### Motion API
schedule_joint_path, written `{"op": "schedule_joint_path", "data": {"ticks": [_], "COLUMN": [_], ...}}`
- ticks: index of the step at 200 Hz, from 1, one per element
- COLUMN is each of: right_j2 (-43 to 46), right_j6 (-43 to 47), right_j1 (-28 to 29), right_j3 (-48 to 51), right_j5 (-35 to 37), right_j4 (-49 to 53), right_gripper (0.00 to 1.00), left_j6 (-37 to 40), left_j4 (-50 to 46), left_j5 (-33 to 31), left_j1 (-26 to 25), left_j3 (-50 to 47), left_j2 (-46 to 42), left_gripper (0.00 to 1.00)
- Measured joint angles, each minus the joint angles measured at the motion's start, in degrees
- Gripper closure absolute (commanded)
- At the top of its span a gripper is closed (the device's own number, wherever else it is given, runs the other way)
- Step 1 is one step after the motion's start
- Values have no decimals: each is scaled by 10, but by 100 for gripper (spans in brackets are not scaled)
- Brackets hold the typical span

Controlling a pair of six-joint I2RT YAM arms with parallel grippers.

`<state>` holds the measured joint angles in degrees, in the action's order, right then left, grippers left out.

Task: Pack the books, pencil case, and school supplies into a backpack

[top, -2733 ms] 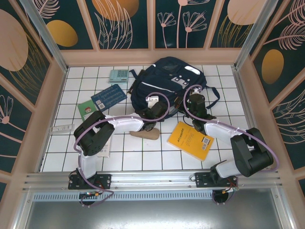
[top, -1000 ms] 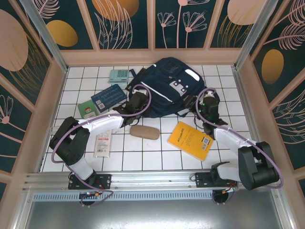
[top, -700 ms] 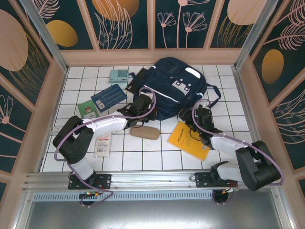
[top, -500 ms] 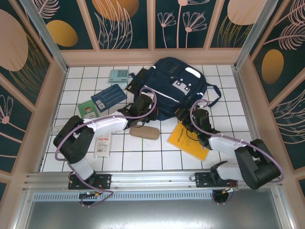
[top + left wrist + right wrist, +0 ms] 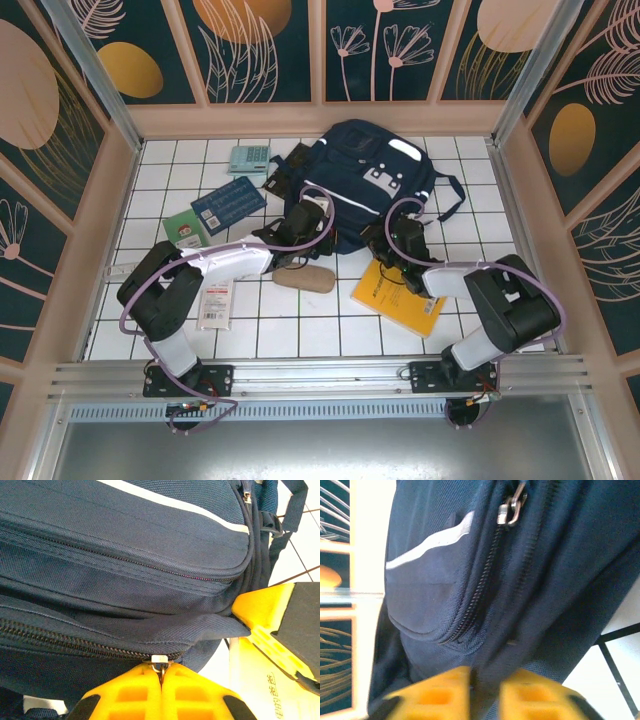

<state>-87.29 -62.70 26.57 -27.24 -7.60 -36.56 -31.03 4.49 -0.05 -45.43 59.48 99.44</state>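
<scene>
While left gripper tight on zipper, right gripper tight on backpack.

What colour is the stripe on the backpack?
White stripe on the navy backpack; clearest in the left wrist view.

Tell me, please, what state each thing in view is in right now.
backpack: lying flat, zipped shut where visible.
left fingers: shut on the zipper pull.
right fingers: shut on backpack fabric.
yellow book: closed, flat, unpacked.
pencil case: lying flat, unpacked.
blue book: closed, flat, unpacked.
green book: closed, flat, unpacked.
calculator: lying flat, unpacked.
white packet: lying flat, unpacked.
</scene>
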Motion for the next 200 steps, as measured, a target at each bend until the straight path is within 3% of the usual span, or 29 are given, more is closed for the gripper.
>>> {"op": "schedule_joint_path", "data": {"ticks": [124,200], "right_j2": [104,124], "right_j6": [134,186], "right_j1": [-116,-207], "right_j3": [-40,-60], "right_j5": [-31,-54], "right_j4": [137,186], "right_gripper": [100,100], "left_j6": [66,66], "left_j4": [-30,-64], "left_j5": [-7,-72], "left_j1": [5,53], "left_j3": [27,55], "left_j2": [1,19], "left_gripper": [100,100]}}
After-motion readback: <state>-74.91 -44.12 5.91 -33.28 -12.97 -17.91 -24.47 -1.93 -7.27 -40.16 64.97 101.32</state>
